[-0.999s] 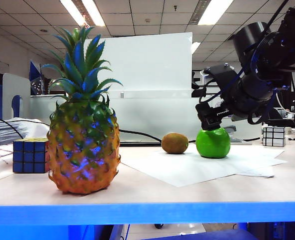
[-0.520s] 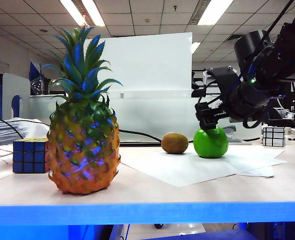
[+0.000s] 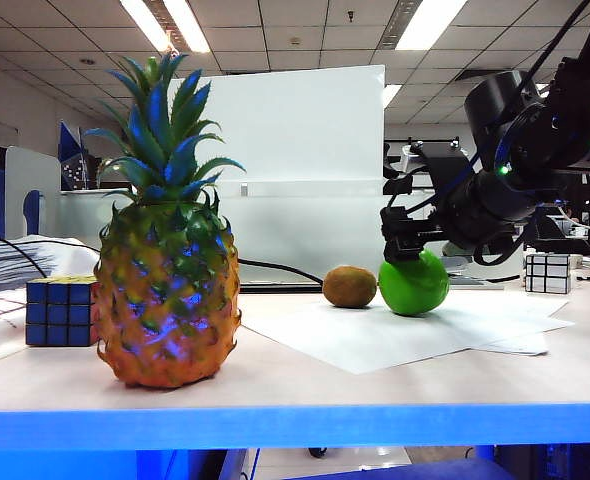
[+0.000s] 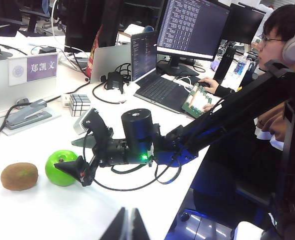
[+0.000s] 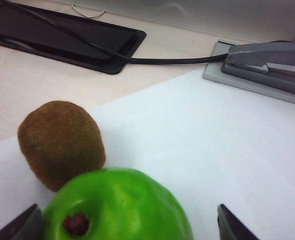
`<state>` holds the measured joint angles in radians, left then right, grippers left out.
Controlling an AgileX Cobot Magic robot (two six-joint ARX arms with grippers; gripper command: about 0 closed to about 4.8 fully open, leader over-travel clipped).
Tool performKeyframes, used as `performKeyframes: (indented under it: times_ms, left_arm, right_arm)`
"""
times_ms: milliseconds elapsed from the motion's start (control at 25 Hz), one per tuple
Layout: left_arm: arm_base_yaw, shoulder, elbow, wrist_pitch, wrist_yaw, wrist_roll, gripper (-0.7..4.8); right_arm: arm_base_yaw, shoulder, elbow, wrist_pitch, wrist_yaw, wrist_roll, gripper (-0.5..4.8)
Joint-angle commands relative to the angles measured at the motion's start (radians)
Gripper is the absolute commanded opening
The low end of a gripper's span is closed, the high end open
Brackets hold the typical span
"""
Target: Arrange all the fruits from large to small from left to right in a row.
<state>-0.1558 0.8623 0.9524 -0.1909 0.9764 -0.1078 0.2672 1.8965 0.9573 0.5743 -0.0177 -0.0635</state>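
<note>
While the pineapple (image 3: 167,300) stands far left on the table (image 3: 375,385) in the exterior view, the right gripper (image 3: 403,247) sits over the tilted green apple (image 3: 413,283), just right of the kiwi (image 3: 349,286). From the left wrist view, the left gripper (image 4: 126,225) shows its fingers pressed together, empty, well clear of the fruit. Seen from the right wrist, wide jaws straddle the apple, which looks rigid, light and glossy-slick, so gripping its widest middle seems safest.
</note>
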Motion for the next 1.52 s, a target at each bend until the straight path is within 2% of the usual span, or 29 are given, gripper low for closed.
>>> performKeyframes:
  times_ms: [40,240,280,320,360,400,480,560,600,640,879,1119,1279,1519]
  left_arm:
    - [0.001,-0.002,0.006,0.016,-0.013,0.008,0.22]
    - [0.001,-0.001,0.006,0.017,-0.022,0.026,0.22]
    - [0.001,-0.001,0.006,0.017,-0.022,0.026,0.22]
    - [0.001,-0.001,0.006,0.017,-0.022,0.026,0.22]
    - [0.001,-0.001,0.006,0.017,-0.022,0.025,0.22]
    - [0.001,-0.001,0.006,0.017,-0.022,0.025,0.22]
    - [0.001,-0.002,0.006,0.017,-0.022,0.025,0.22]
    - [0.001,-0.002,0.006,0.016,-0.023,0.025,0.22]
    - [0.001,-0.001,0.006,0.016,-0.025,0.026,0.22]
    - [0.001,-0.001,0.006,0.016,-0.034,0.026,0.22]
    - [0.001,0.002,0.006,0.013,-0.05,0.03,0.22]
    - [0.001,0.018,0.006,0.027,-0.056,0.033,0.22]
    - [0.001,0.018,0.006,0.06,-0.054,0.031,0.22]
    - [0.0,0.018,0.006,0.111,-0.007,0.022,0.22]
  right_arm:
    - [-0.003,0.011,-0.005,-0.071,0.018,-0.008,4.79]
    - [-0.003,0.011,-0.006,-0.108,0.015,-0.008,4.79]
    - [-0.003,0.011,-0.006,-0.123,0.015,-0.008,4.14]
    - [-0.003,0.011,-0.006,-0.127,0.015,-0.008,3.19]
    - [-0.003,0.011,-0.006,-0.129,0.015,-0.008,1.86]
    - [-0.003,0.011,-0.006,-0.126,0.015,-0.008,1.52]
    - [-0.003,0.011,-0.006,-0.114,0.015,-0.008,1.51]
    - [-0.003,0.011,-0.006,-0.107,0.015,-0.008,1.23]
    - [-0.003,0.009,-0.006,-0.106,0.015,-0.008,0.21]
    - [-0.002,0.008,-0.006,-0.106,0.015,-0.008,-0.04]
    - [0.001,-0.078,-0.006,-0.117,0.01,-0.006,-0.06]
    - [0.005,-0.291,-0.008,-0.307,-0.122,0.082,-0.06]
    - [0.042,-0.445,-0.019,-0.42,-0.138,0.086,-0.06]
    - [0.134,-0.801,-0.162,-0.394,-0.135,0.087,-0.06]
